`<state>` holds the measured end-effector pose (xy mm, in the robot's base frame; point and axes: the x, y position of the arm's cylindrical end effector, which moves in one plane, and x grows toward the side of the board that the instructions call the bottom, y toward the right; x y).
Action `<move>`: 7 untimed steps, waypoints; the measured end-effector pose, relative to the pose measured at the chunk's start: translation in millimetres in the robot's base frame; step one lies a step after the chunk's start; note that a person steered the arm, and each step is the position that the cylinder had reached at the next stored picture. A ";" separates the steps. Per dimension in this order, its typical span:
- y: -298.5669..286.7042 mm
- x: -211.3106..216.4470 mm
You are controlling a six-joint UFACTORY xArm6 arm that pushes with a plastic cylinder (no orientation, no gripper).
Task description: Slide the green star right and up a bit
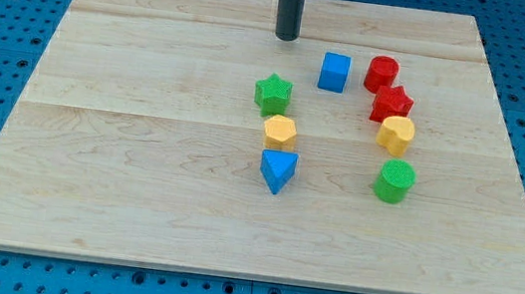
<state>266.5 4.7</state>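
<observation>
My tip [286, 36] behind green star [272, 94] on wooden board [139, 172]

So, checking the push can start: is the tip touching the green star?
No: my tip stands apart from the green star, toward the view's top.

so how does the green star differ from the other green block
The green star block has points; the green cylinder block is round. The star sits left of centre above the yellow hexagonal block; the cylinder lies lower right, below the yellow heart-like block. Both are green, untouched by my tip.
</observation>
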 end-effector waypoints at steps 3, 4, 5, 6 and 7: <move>-65.1 -14.6; -80.8 -12.3; -83.9 -8.8; -90.4 29.2; -90.4 68.4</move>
<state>334.9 -85.7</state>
